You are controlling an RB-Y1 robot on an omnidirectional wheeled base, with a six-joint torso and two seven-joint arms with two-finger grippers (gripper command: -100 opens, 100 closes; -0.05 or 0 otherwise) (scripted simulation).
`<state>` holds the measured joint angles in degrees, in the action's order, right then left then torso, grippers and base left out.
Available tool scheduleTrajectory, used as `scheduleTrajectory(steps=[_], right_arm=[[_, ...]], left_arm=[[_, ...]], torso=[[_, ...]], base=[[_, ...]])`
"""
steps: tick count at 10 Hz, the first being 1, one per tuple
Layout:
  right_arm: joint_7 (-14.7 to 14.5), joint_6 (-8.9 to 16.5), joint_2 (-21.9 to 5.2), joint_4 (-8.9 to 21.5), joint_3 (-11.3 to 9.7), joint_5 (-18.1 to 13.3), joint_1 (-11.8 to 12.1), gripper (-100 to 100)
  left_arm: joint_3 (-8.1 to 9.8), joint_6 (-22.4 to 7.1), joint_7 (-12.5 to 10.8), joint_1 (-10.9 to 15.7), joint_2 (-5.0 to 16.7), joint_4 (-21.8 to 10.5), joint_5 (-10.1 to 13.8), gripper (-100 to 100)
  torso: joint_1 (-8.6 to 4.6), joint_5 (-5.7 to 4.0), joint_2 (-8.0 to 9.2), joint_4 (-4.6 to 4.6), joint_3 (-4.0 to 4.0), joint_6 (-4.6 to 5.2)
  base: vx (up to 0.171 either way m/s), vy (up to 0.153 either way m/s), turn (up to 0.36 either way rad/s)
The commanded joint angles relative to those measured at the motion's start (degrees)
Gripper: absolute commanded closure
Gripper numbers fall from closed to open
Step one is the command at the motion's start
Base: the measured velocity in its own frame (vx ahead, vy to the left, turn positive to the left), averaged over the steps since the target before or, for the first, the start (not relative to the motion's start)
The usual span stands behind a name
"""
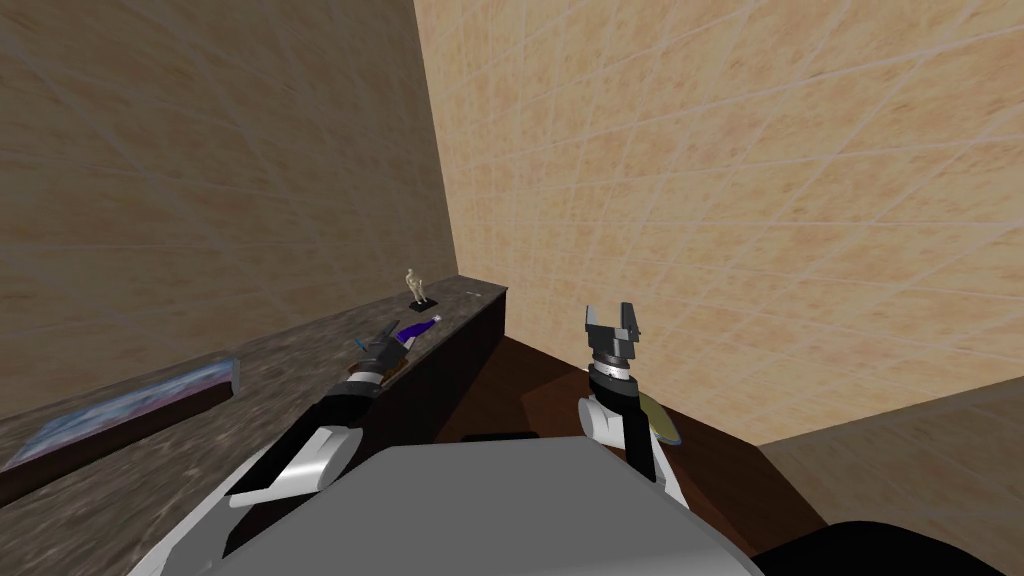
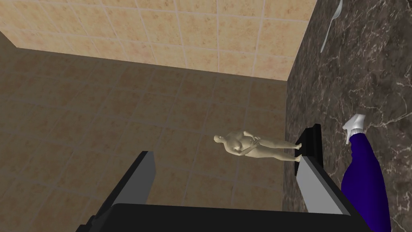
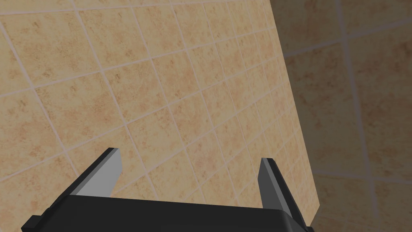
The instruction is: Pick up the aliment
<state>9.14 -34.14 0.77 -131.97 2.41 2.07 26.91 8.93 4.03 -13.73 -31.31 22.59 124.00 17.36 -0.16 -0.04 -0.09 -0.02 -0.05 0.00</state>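
Dark marbled surface (image 1: 290, 345) carries a little figurine (image 1: 415, 285), a purple bottle (image 2: 364, 177), a spoon (image 2: 332, 26) and a flat picture (image 1: 120, 410).

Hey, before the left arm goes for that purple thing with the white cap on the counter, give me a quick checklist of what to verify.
1. Left claw open: ok, fingers apart.
2. Purple item inside the gap: not ok, it lies outside one finger, beside it.
3. Item free on the counter: ok, it lies flat with nothing on it.
4. Way ahead clear: not ok, the figurine stands straight ahead of the gap.
5. Finger touching the item: cannot tell.
6. Right claw out of the way: ok, open, away from the counter.
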Motion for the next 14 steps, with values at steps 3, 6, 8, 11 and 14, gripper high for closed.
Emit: scheduleTrajectory(steps=[3,6,8,11,14], right_arm=[[0.0,0.0,0.0,0.0,0.0,0.0,0.0,0],[0.0,0.0,0.0,0.0,0.0,0.0,0.0,0],[0.0,0.0,0.0,0.0,0.0,0.0,0.0,0],[0.0,0.0,0.0,0.0,0.0,0.0,0.0,0],[0.0,0.0,0.0,0.0,0.0,0.0,0.0,0]], left_arm=[[0.26,-5.0,-4.0,-0.6,2.8,-2.5,2.1,-100],[1.11,-9.9,-8.6,-0.9,6.8,-5.3,5.1,-100],[1.53,-12.1,-10.9,-1.0,8.9,-6.8,6.6,-100],[1.95,-15.6,-13.2,-1.2,10.9,-8.3,8.1,-100],[2.37,-19.4,-15.5,-1.3,12.9,-9.8,9.6,-100]], torso=[[-0.01,0.0,-0.02,-0.01,-0.01,-0.01],[0.06,0.01,0.04,0.01,0.02,-0.02],[0.05,0.01,0.04,0.01,0.02,-0.02],[0.09,0.01,0.06,0.01,0.03,-0.02],[0.04,0.01,0.02,0.0,0.01,-0.01]], base=[[0.027,-0.04,-0.03],[0.017,-0.034,-0.041],[0.021,-0.035,-0.036],[0.015,-0.023,-0.021],[0.022,-0.033,-0.032]])
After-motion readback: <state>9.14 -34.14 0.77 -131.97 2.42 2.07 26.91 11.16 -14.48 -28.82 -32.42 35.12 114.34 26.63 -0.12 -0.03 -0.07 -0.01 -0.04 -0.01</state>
